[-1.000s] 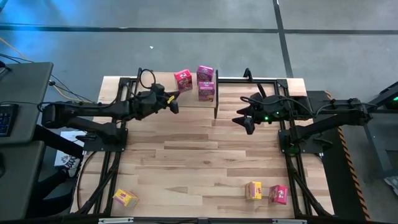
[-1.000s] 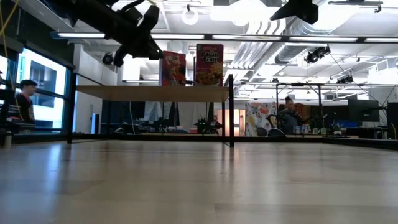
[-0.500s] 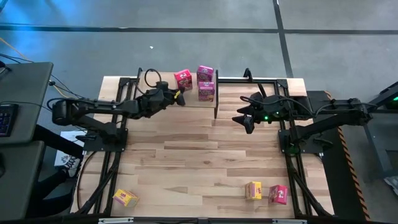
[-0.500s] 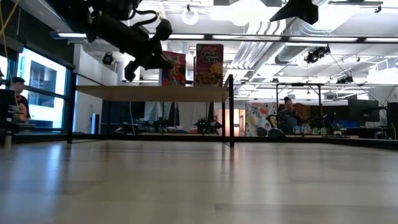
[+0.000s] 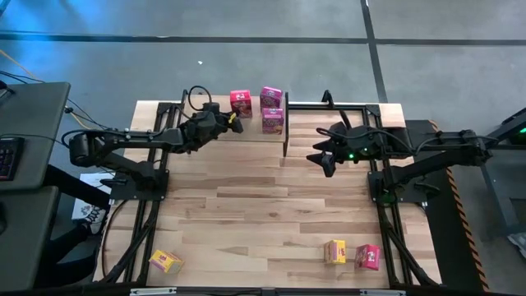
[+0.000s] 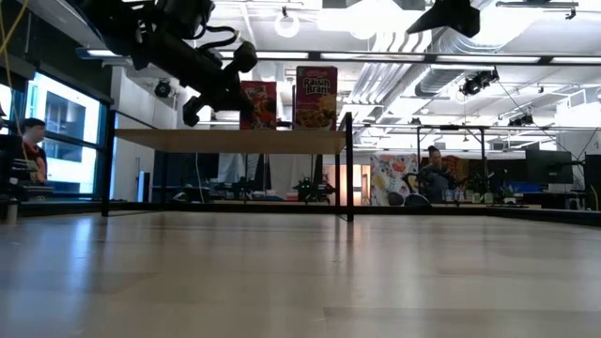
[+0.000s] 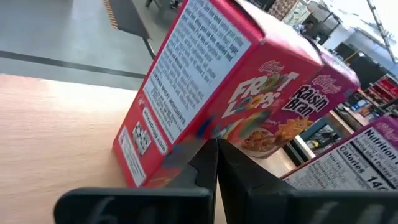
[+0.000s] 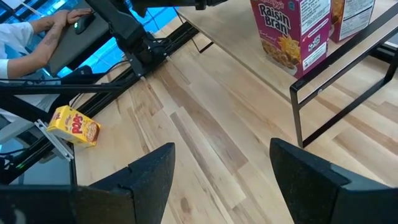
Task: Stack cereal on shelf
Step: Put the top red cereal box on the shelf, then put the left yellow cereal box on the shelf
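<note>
While three pink cereal boxes stand on the shelf [image 5: 205, 134] — Froot Loops box [image 5: 240, 102], Raisin Bran box [image 5: 270, 96], third pink box [image 5: 273, 120] — three lie on the wood-plank tabletop [image 5: 263, 205]: yellow box [image 5: 165, 262], yellow box by the near edge [image 5: 334, 252], pink box [image 5: 367, 256] beside it. Left gripper [image 5: 231, 123]: fingers pressed together, empty, tips just beside the Froot Loops box. Right gripper [image 5: 322, 156]: fingers spread wide, empty, beside the shelf's black metal end frame.

Both arms are showing as dark, jointed tubes. The left arm [image 5: 131, 140] is carrying a looped black cable near the wrist and a yellow mark by the left gripper [image 5: 233, 123]. The right arm [image 5: 427, 148] is showing green lights near the right gripper [image 5: 326, 156], whose fingers [image 8: 149, 177] are reading broad, matte black.
</note>
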Action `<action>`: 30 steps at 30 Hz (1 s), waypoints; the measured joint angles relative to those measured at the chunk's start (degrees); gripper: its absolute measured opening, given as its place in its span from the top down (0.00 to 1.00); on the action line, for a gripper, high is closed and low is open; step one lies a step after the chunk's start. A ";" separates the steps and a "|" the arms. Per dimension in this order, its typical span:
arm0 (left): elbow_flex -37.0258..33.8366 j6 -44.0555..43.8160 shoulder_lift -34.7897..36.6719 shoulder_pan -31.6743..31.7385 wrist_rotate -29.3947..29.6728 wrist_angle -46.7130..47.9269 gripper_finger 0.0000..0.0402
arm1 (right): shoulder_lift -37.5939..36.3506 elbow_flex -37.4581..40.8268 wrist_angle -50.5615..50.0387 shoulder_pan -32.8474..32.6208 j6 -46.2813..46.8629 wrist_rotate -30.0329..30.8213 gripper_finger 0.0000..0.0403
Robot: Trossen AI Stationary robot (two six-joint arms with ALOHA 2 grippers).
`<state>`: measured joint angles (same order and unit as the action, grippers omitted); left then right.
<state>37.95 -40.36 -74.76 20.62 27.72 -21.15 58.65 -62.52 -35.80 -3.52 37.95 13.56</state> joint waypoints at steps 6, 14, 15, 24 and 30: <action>0.02 0.34 2.88 -0.10 -7.26 3.78 1.00 | -0.55 0.00 -1.16 0.01 -0.77 -3.82 0.36; 0.02 9.07 17.60 -2.88 -19.82 13.00 1.00 | -3.63 0.00 -8.76 0.01 2.18 -5.11 0.36; 0.02 10.81 19.50 -3.92 -21.04 12.56 1.00 | -3.67 0.00 -9.57 0.01 2.27 -5.16 0.36; 0.02 19.54 28.89 -17.72 -28.97 12.89 1.00 | -3.43 0.00 -13.28 -0.01 0.87 -10.56 0.36; 0.02 18.58 30.72 -24.66 -20.78 12.37 1.00 | -3.43 0.00 -13.30 -0.01 -2.02 -10.93 0.36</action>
<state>37.98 -21.78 -44.03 -4.04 6.94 -8.78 55.22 -62.52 -49.10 -3.53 35.94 2.63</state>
